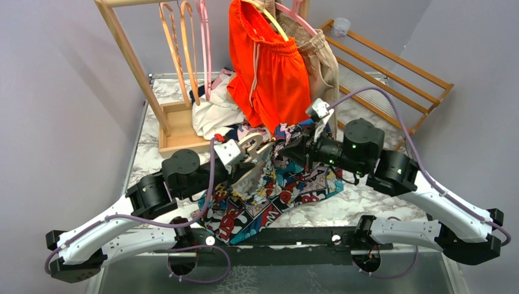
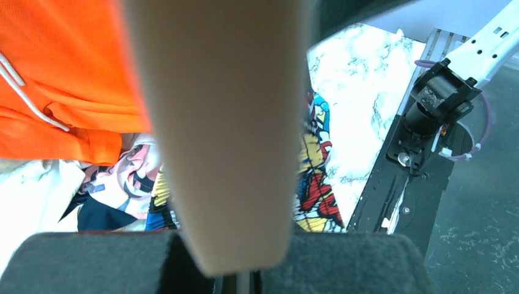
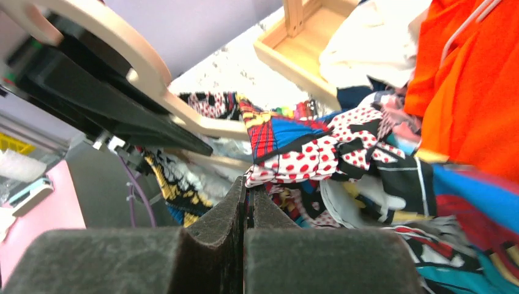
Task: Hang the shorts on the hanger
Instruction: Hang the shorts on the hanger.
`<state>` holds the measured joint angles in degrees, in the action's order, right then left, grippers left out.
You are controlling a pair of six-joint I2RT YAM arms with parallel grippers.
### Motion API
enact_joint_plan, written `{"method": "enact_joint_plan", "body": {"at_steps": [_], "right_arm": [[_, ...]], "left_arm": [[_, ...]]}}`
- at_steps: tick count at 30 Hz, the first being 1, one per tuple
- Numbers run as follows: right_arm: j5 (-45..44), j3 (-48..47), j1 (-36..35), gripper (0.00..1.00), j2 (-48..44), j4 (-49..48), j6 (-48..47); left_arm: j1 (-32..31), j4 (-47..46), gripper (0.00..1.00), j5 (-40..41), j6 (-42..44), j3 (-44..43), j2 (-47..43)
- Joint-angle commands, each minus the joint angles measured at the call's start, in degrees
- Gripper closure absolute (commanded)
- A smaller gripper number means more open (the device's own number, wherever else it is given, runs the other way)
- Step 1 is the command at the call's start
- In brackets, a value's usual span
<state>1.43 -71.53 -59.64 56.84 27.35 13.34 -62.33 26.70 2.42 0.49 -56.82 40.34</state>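
The right tool [image 3: 246, 191] is pinched shut on an edge of the shorts [image 1: 275, 199], which sprawl on the counter [image 1: 373, 202], their lettering too blurred to read. The left tool [image 1: 245, 160] clamps the hanger [image 2: 226, 122] just above them.

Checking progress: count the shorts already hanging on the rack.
2. The orange shorts hang near the middle of the rack; the beige shorts hang just right of them, partly covered. Another pair could be hidden behind them.
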Motion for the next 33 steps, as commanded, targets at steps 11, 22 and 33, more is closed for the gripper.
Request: {"method": "enact_joint_plan", "body": {"at_steps": [11,22,33], "right_arm": [[-6.3,-15.6,-0.1,0.99,4.3,3.9,-4.4],[2.2,-23.5,-0.1,0.81,14.0,11.6,-5.1],[-0.3,-23.9,-0.1,0.3,8.0,15.3,-8.8]], "left_arm": [[0.0,-0.2,1.0,-9.8,-0.2,0.2,0.3],[0.0,-0.2,1.0,-11.7,-0.5,0.4,-0.8],[0.0,-1.9,1.0,-10.2,-0.8,2.6,-5.3]]}}
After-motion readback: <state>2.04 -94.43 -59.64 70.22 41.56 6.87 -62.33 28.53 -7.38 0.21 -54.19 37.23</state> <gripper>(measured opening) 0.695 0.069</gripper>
